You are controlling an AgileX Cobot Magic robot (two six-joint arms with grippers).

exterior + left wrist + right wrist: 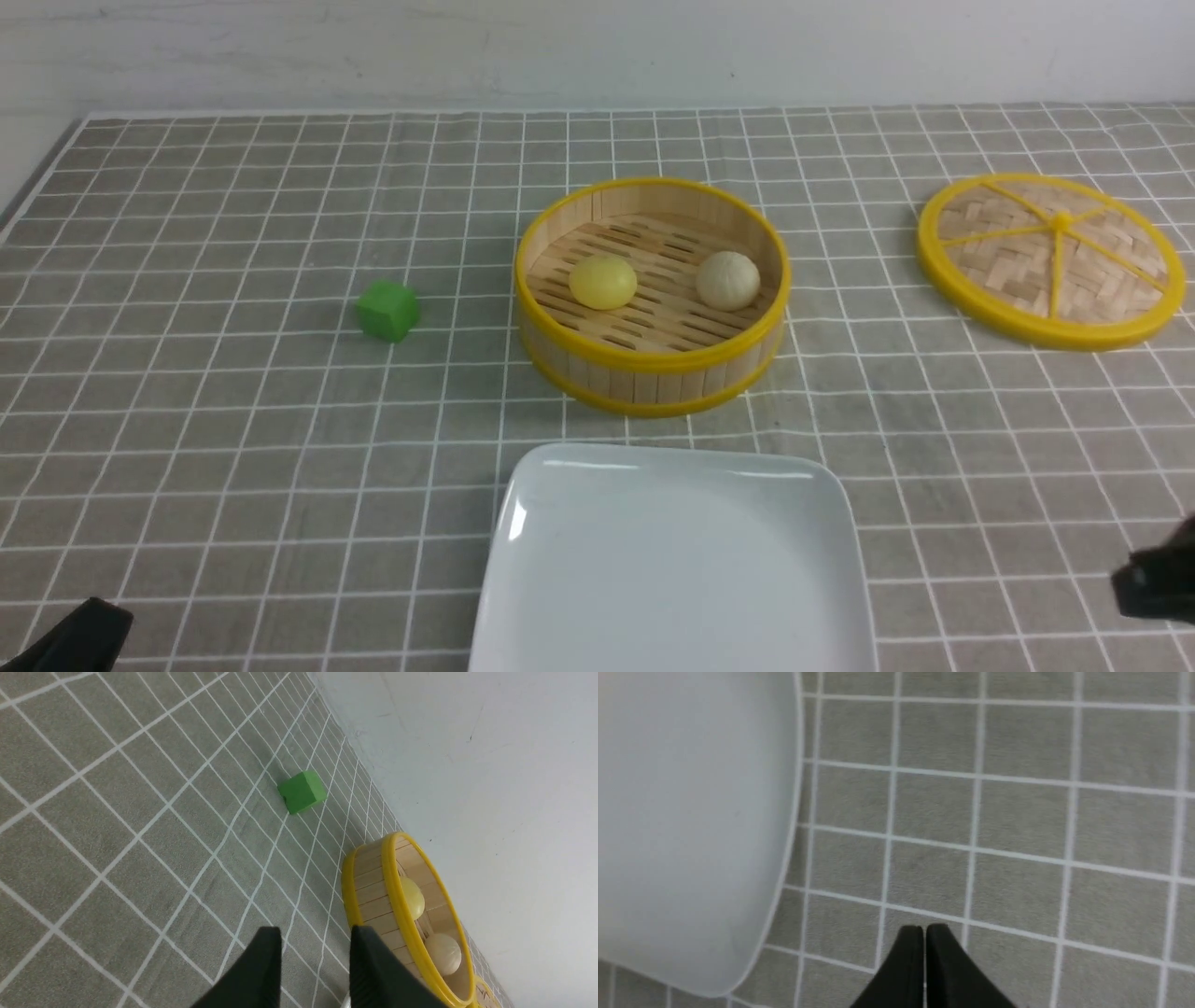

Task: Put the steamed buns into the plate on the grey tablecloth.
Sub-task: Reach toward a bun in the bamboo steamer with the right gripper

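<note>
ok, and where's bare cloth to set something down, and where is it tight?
Bare: the cloth left of the plate, nearer than the green cube; also between steamer and woven lid. Tight: the narrow strip between steamer and plate.

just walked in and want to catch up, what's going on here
Neither hand is handling anything. The robot's left hand is open and empty; the right has its fingertips nearly together over the grey tablecloth. Both steamed buns, one yellow and one off-white, sit in the bamboo steamer, and the white plate is bare where visible.
</note>
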